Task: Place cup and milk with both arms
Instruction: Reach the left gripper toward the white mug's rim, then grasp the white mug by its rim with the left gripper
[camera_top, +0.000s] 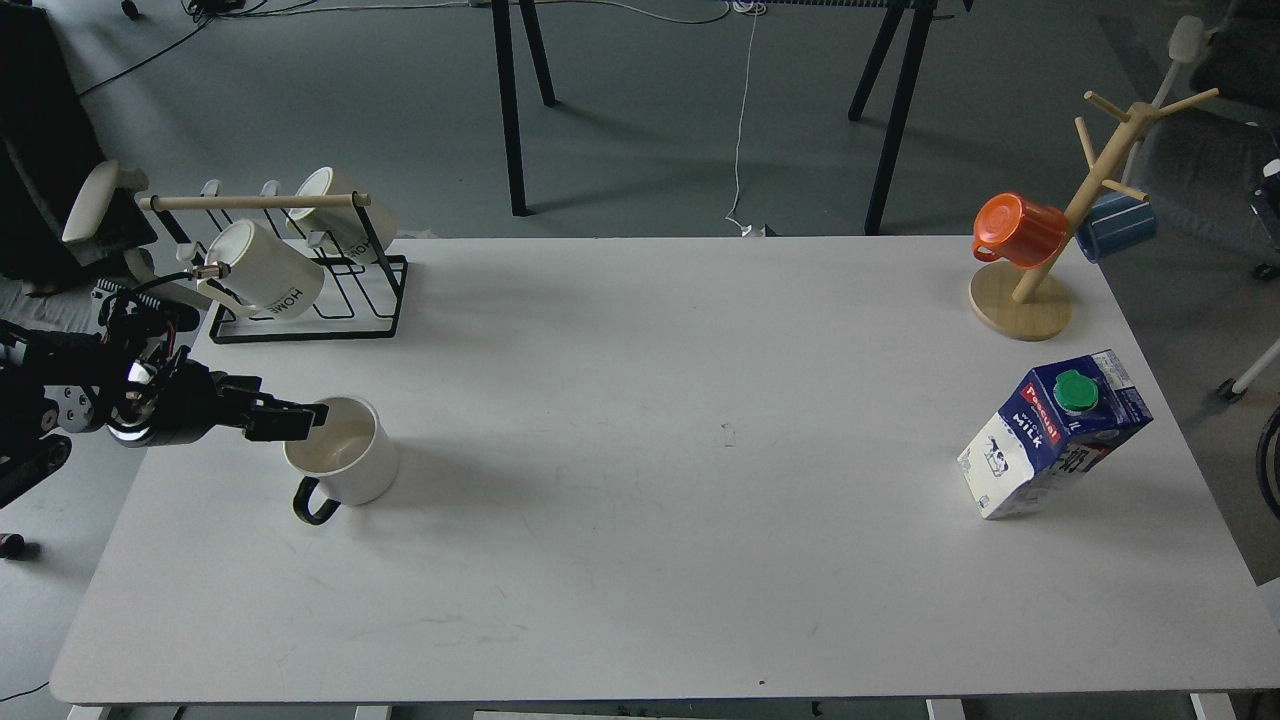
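The cream-white cup (345, 462) with a thin black loop handle stands upright at the left of the white table (640, 560), handle toward the front. My left gripper (300, 419) reaches in from the left, its tips over the cup's left rim; its fingers are too dark to tell apart. The blue-and-white milk carton (1050, 437) with a green cap stands at the right of the table. My right arm and gripper are out of view.
A black wire rack (330, 300) with two white "HOME" mugs (262, 268) stands at the back left. A wooden mug tree (1050, 270) with an orange mug (1018, 231) and a blue mug (1117, 227) stands at the back right.
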